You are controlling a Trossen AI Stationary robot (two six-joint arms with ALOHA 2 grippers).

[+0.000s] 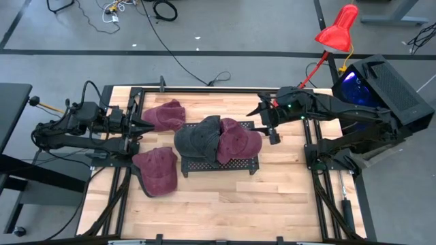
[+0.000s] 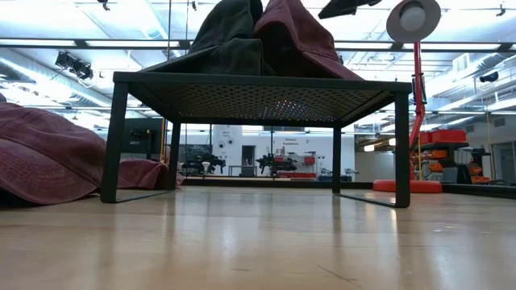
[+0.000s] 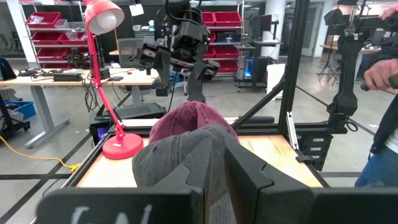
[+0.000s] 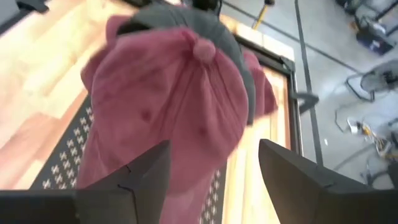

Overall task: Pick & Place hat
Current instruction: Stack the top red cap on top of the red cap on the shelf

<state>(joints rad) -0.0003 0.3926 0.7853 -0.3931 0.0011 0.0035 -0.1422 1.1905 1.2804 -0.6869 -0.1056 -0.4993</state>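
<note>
On the wooden table (image 1: pixel 272 197), a black perforated stand (image 1: pixel 225 165) sits mid-board and carries 2 caps side by side: a dark grey cap (image 1: pixel 197 138) toward the left arm and a maroon cap (image 1: pixel 240 141) toward the right arm, their edges overlapping. From the low view both caps heap on the stand's top, the grey cap (image 2: pixel 226 40) left of the maroon one (image 2: pixel 298 40).

The right gripper (image 1: pixel 267 122) hangs just above the far edge of the maroon cap on the stand. Its 2 fingers (image 4: pixel 292 180) are spread part way and hold nothing; in the right wrist view the maroon cap (image 4: pixel 168 106) fills the gap between them, close below but not pinched. The left wrist view shows this gripper (image 3: pixel 177 78) poised over the cap's crown with a fingertip right at it.

The left gripper (image 1: pixel 136 128) waits near the left edge of the board, fingers nearly closed and empty, pointing at the stand.

2 more maroon caps lie flat on the board beside the left gripper: 1 toward the far side (image 1: pixel 165 114), 1 toward the near side (image 1: pixel 157 170), both beside the stand.

A red desk lamp (image 1: pixel 334 34) stands on the table near its far right corner. A person's sleeve (image 3: pixel 382 71) shows at the edge of the left wrist view.
</note>
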